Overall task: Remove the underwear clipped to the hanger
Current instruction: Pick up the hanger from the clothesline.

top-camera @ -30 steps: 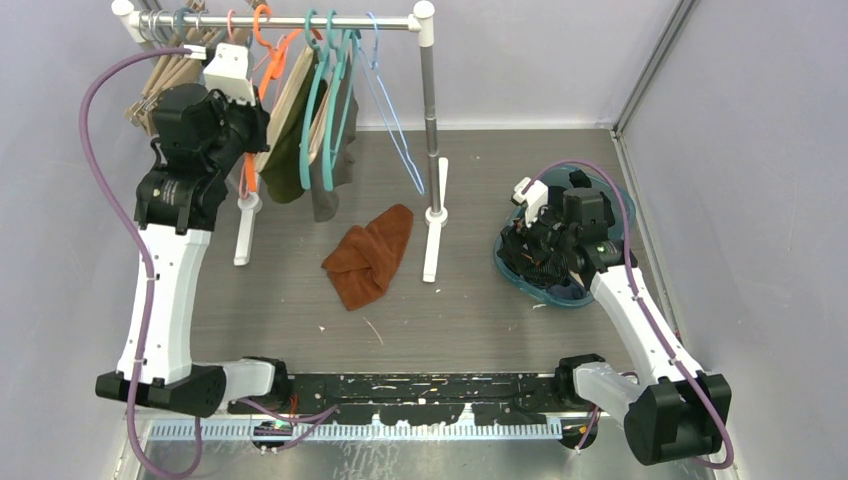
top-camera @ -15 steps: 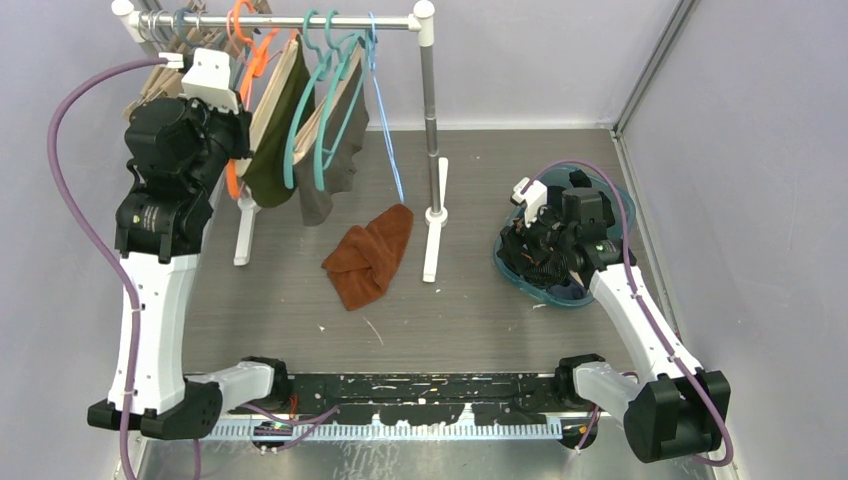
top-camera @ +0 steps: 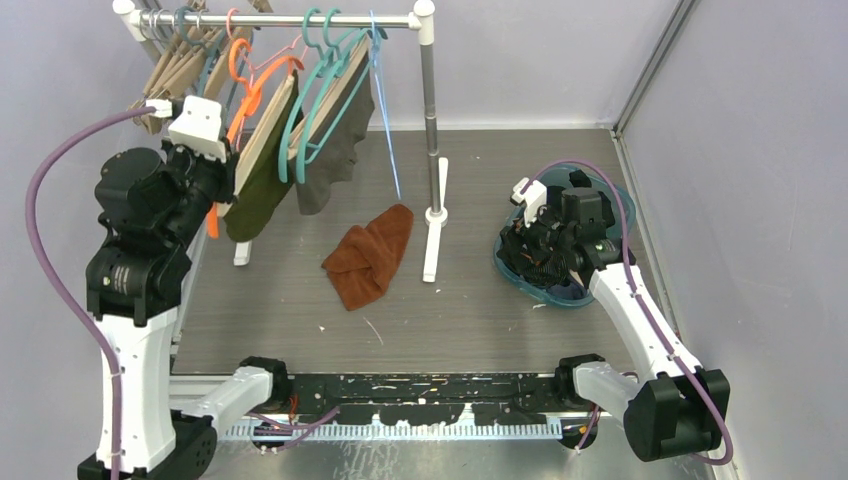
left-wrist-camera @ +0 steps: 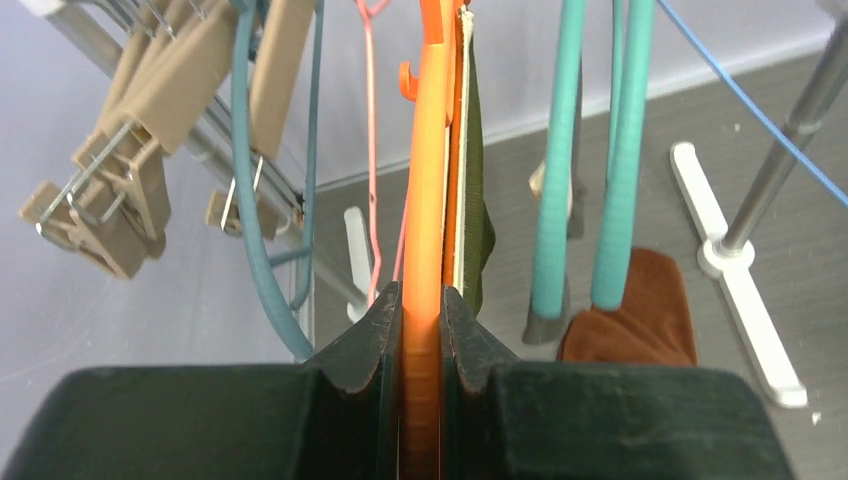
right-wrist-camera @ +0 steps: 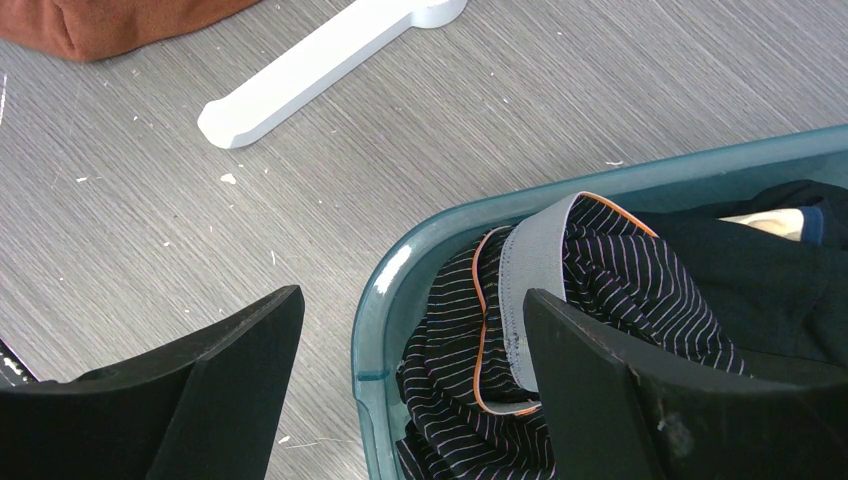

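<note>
With our left gripper (left-wrist-camera: 422,300) clamped on the orange hanger (left-wrist-camera: 426,150) and our right gripper (right-wrist-camera: 410,310) spread wide over the tub (right-wrist-camera: 372,330), we judged that pulling the olive underwear (top-camera: 245,200) free came next.

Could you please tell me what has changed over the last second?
The left gripper, fingers shut on the orange hanger, has pulled back leftward toward its base, swinging the olive-green underwear and teal hangers out at a slant. The right gripper stays open over the teal basket; the rust-brown cloth has not moved.
</note>
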